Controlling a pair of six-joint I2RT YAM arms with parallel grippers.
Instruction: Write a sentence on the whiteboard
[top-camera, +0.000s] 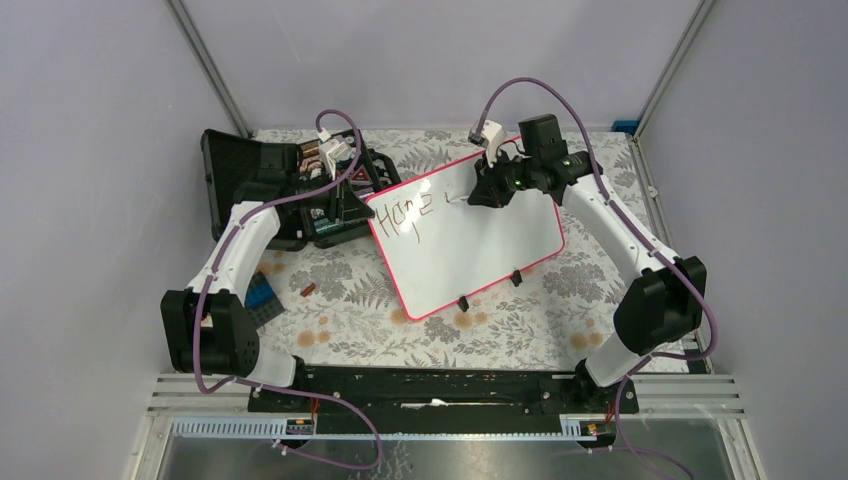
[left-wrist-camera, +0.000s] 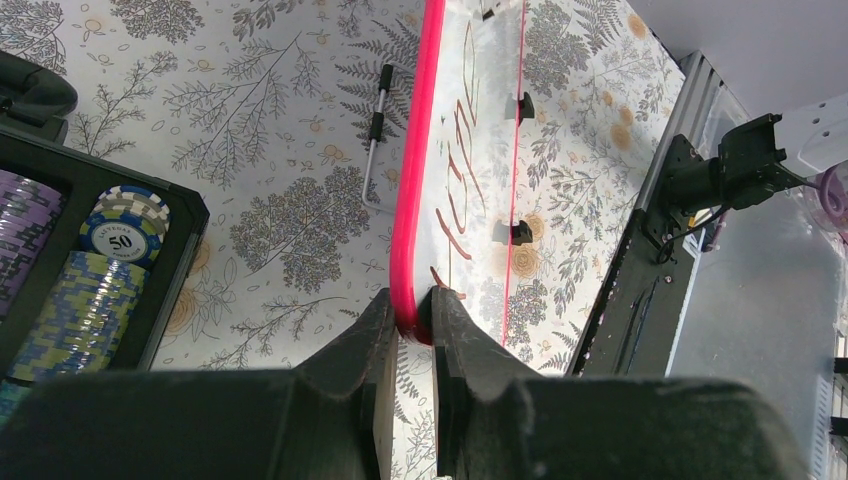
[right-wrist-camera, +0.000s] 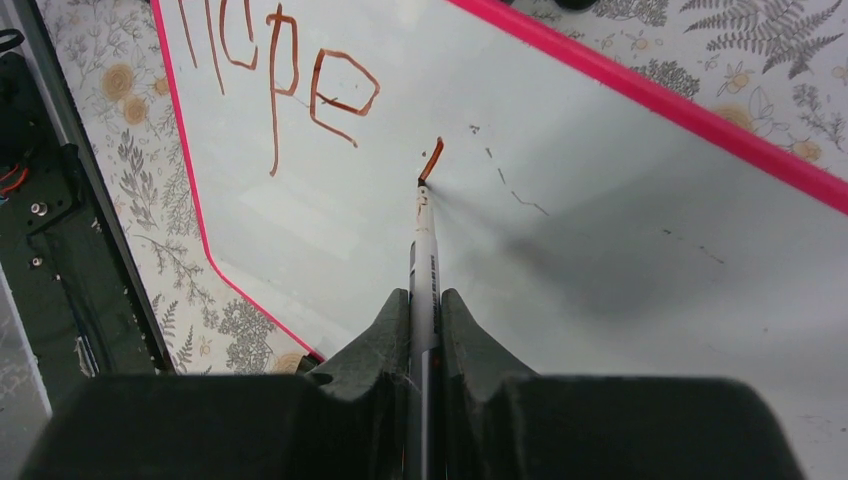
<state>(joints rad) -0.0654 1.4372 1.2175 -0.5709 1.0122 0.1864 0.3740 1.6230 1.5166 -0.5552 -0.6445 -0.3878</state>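
Note:
The whiteboard (top-camera: 480, 245), white with a pink-red rim, lies tilted in the middle of the table. It bears the brown word "Hope" (top-camera: 408, 215) and one short new stroke (right-wrist-camera: 432, 158). My left gripper (left-wrist-camera: 412, 312) is shut on the board's rim (left-wrist-camera: 405, 290) at its left corner. My right gripper (right-wrist-camera: 425, 300) is shut on a marker (right-wrist-camera: 424, 250), whose tip touches the board just right of the "e". In the top view the right gripper (top-camera: 487, 190) is over the board's upper edge. Two black clips (top-camera: 464, 301) sit on the near long edge.
An open black case (top-camera: 265, 185) with stacked poker chips (left-wrist-camera: 115, 235) stands at the back left, close to the left arm. A blue and black object (top-camera: 262, 298) and a small brown piece (top-camera: 308, 290) lie on the floral cloth. A metal handle (left-wrist-camera: 375, 140) lies by the board.

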